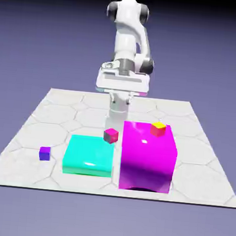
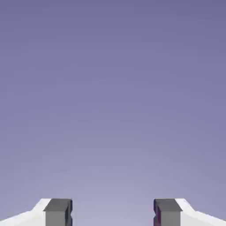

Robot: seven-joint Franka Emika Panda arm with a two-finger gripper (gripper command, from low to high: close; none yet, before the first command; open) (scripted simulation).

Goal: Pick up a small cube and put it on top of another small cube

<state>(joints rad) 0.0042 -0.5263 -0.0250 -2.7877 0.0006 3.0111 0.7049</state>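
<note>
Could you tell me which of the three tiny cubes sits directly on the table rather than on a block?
The dark blue-violet cube, alone at the exterior view's left; the other two rest on blocks.

table: blue-violet cube, cyan block, magenta block.

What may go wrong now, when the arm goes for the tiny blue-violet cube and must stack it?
1. The blue-violet cube is tiny, and the open gripper sees only backdrop, so a small aiming error may miss it.
2. The pink-red cube lies on the cyan block near the tall magenta block; the fingers might bump that block.
3. The yellow-topped cube might be mistaken for the target.
</note>
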